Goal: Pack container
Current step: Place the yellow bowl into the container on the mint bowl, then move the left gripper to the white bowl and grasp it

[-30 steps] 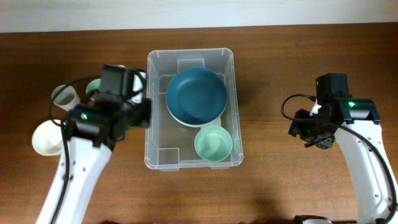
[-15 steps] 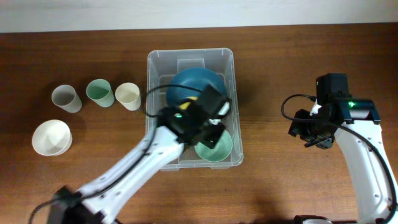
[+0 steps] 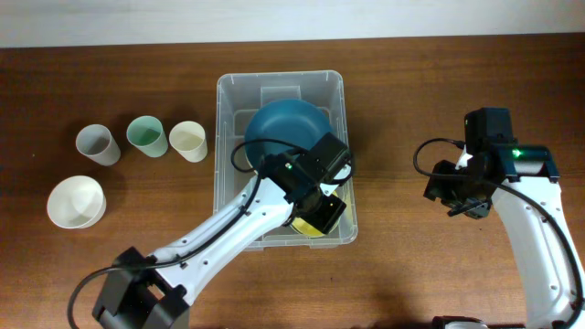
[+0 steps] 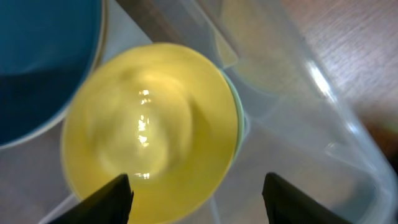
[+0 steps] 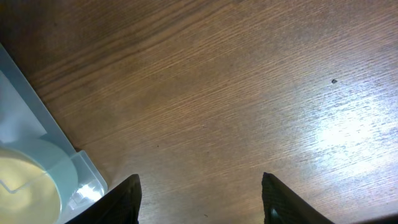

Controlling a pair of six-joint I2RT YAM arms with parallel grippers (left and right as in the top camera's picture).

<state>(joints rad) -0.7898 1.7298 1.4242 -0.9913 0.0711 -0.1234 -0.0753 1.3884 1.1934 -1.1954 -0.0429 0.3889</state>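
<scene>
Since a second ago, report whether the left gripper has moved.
Yes. The left gripper went from outside the container's left wall rightward across it, and now hangs open over the yellow bowl inside.

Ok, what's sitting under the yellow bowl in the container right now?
A pale green bowl: only a sliver of its rim shows beside the yellow bowl in the left wrist view. The rest of it, and the container floor beneath, are covered.

The light is bright and even. Inside the container [image 3: 230,137], the yellow bowl [image 4: 149,124] looks blurry, with small white shiny spots. Right of the container, the table [image 5: 348,130] has a pale glare.
</scene>
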